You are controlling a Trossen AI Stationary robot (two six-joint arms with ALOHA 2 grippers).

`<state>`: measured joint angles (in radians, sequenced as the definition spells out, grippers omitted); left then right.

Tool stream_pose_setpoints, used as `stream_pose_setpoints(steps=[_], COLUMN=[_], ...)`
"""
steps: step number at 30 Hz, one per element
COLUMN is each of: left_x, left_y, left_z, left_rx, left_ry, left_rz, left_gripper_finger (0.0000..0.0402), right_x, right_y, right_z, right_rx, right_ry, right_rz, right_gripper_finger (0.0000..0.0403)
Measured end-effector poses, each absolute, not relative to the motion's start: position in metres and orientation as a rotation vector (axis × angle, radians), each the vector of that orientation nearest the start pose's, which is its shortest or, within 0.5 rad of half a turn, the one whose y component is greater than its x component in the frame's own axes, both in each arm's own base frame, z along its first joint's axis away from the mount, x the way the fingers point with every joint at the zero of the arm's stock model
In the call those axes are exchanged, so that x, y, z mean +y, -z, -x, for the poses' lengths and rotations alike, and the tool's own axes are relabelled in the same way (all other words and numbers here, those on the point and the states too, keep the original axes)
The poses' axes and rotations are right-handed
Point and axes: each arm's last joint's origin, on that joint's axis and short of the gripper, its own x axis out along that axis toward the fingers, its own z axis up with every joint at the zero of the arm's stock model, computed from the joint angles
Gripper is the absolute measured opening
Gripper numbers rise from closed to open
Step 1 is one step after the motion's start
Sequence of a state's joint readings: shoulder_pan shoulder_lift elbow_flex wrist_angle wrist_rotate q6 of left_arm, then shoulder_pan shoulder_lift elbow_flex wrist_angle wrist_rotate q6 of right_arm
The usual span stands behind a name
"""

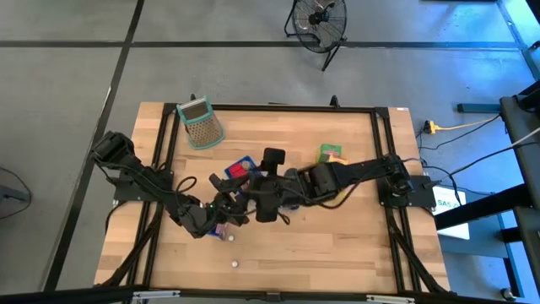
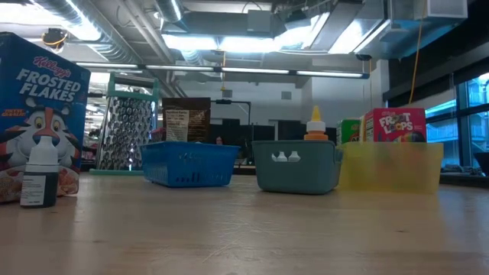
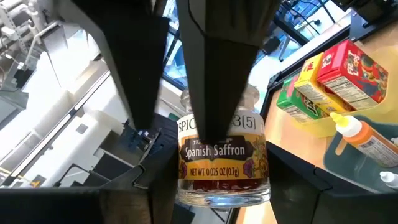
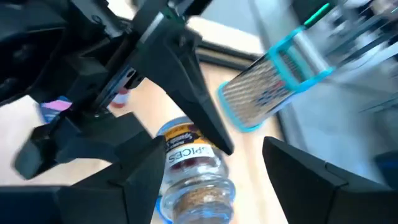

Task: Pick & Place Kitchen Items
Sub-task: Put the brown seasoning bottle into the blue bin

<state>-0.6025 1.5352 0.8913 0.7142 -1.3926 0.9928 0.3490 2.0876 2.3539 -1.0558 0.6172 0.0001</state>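
Behind dark fingers (image 3: 214, 93), saffron jar (image 3: 224, 158) label half-hidden.

A teal-framed metal grater (image 1: 200, 122) lies near the wooden counter's (image 1: 337, 236) far left corner. Blue (image 2: 189, 163), grey-teal (image 2: 296, 166) and yellow (image 2: 391, 166) bins stand in a row. A floor fan (image 1: 319, 20) sits beyond the counter.

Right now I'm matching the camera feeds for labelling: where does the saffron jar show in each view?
Left wrist view: saffron jar at centre, label facing the camera.
Right wrist view: bottom centre.
High view: hidden where the arms meet, mid-table.
Low view: not in it.
Shared landmark: the teal-framed grater.
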Motion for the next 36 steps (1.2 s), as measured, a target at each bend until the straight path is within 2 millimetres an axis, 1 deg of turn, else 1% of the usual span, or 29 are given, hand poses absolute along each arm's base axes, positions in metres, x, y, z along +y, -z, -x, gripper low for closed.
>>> stream_pose_setpoints(steps=[3,5,8,11,16,20,24,28,32,36], left_x=[-0.155,-0.155,-0.153,-0.153,-0.156,-0.157,-0.153,-0.147,-0.142,-0.138], left_y=[-0.273,-0.276,-0.281,-0.29,-0.31,-0.337,-0.363,-0.378,-0.386,-0.389], left_z=[-0.276,-0.275,-0.272,-0.265,-0.247,-0.224,-0.2,-0.183,-0.175,-0.179], left_rx=[0.352,0.346,0.333,0.307,0.239,0.093,-0.072,-0.197,-0.307,-0.379], left_ry=[-0.739,-0.74,-0.745,-0.741,-0.703,-0.572,-0.412,-0.209,0.012,0.126], left_rz=[-0.874,-0.864,-0.84,-0.805,-0.735,-0.637,-0.507,-0.425,-0.345,-0.317], left_gripper_finger=[0.0196,0.0196,0.0196,0.0196,0.0196,0.0196,0.0196,0.0196,0.0196,0.0196], right_x=[0.145,0.152,0.16,0.169,0.197,0.216,0.232,0.24,0.246,0.249], right_y=[-0.393,-0.393,-0.396,-0.402,-0.42,-0.426,-0.431,-0.437,-0.445,-0.45], right_z=[-0.41,-0.408,-0.408,-0.408,-0.39,-0.38,-0.373,-0.37,-0.369,-0.371], right_rx=[0.685,0.687,0.646,0.583,0.478,0.438,0.383,0.324,0.259,0.207], right_ry=[0.267,0.24,0.227,0.26,0.346,0.357,0.328,0.322,0.32,0.25], right_rz=[0.475,0.539,0.557,0.606,0.726,0.793,0.781,0.75,0.721,0.717], right_gripper_finger=[0.0268,0.0268,0.0266,0.0256,0.0234,0.0227,0.0229,0.0239,0.0258,0.0279])
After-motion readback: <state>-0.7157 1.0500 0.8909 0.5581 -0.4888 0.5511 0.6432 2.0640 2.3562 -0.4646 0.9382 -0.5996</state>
